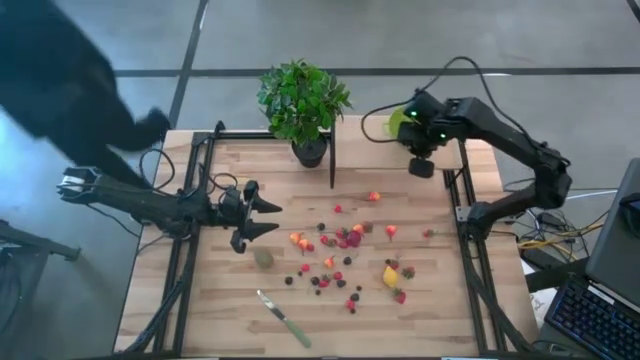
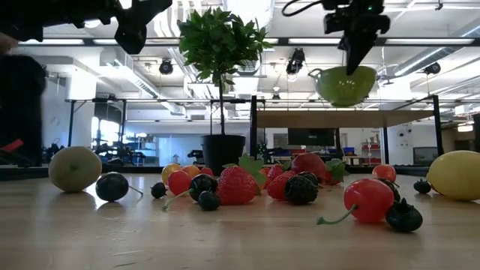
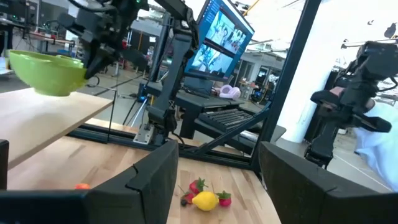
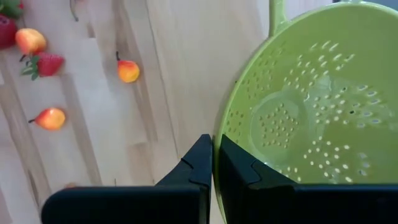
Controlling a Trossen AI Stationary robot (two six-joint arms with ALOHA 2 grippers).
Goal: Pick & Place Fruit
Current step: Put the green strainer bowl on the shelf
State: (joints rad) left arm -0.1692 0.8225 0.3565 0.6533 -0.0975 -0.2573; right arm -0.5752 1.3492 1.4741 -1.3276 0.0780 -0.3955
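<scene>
Many tiny toy fruits [image 1: 340,250] lie scattered on the wooden table: red and orange berries, dark berries, a yellow lemon [image 1: 390,275] and a dull-green kiwi ball [image 1: 263,257]. In the low view they sit in a row, with the kiwi ball [image 2: 75,168] at one end and the lemon [image 2: 456,175] at the other. My left gripper [image 1: 278,218] hovers open above the table, left of the fruit, and touches nothing. My right gripper [image 1: 420,160] is over the far right corner, shut on a lime-green perforated bowl [image 2: 345,84]. My right gripper [image 4: 214,149] pinches the lime-green bowl by its rim [image 4: 217,124], one finger inside the bowl and one outside. The fingers [image 2: 358,56] come from above, pointing down. The bowl hangs below them, lifted clear of the table and roughly upright.
A potted plant [image 1: 305,105] stands at the middle of the far edge. A green-handled knife [image 1: 283,318] lies near the near edge. Black frame rails [image 1: 468,250] run along the left and right sides. Bare wood lies at the near left and far right.
</scene>
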